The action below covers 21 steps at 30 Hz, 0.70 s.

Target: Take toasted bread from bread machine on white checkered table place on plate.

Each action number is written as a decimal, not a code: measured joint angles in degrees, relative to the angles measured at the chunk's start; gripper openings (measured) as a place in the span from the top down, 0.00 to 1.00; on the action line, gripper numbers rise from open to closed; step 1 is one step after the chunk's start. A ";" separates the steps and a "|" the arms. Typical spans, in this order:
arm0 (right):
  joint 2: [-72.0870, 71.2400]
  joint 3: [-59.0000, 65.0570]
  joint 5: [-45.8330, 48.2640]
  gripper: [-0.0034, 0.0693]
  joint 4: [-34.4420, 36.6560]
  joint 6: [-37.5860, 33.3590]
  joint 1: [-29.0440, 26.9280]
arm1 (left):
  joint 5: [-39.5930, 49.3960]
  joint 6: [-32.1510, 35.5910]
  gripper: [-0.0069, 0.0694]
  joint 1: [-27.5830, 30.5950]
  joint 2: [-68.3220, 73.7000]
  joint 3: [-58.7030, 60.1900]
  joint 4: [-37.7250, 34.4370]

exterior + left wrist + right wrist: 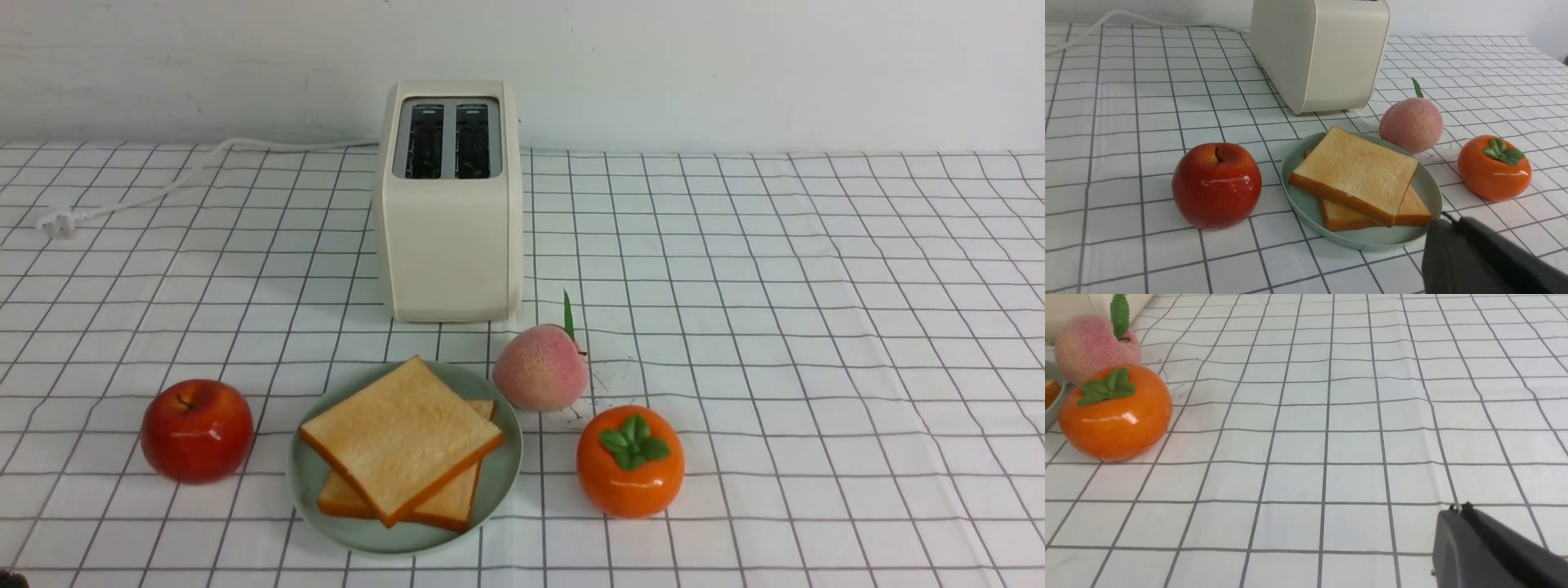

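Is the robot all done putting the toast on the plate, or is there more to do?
It looks done. Both slices of toast lie stacked on the green plate, and the toaster slots look dark and empty. Nothing is in hand: the left gripper and right gripper are shut, holding nothing, back from the food. Nothing seems left to move.

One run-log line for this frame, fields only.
toasted bread: both stacked on plate | bread machine: slots empty | left gripper: shut | right gripper: shut

2 toast slices [400,437], 1 plate [498,482], 1 toaster [449,237], 3 fruits [197,429].
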 joint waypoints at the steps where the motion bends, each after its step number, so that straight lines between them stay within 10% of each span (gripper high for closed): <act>1: 0.00 0.00 0.00 0.97 0.00 0.00 0.00 | 0.00 0.00 0.91 0.00 0.00 0.00 0.00; 15: 0.00 0.00 0.00 0.95 0.00 0.00 0.00 | -0.35 0.36 0.90 2.17 0.00 1.89 -0.50; 21: 0.00 0.00 0.02 0.95 -0.07 0.00 0.00 | -10.23 9.59 0.93 18.82 0.00 7.40 -11.21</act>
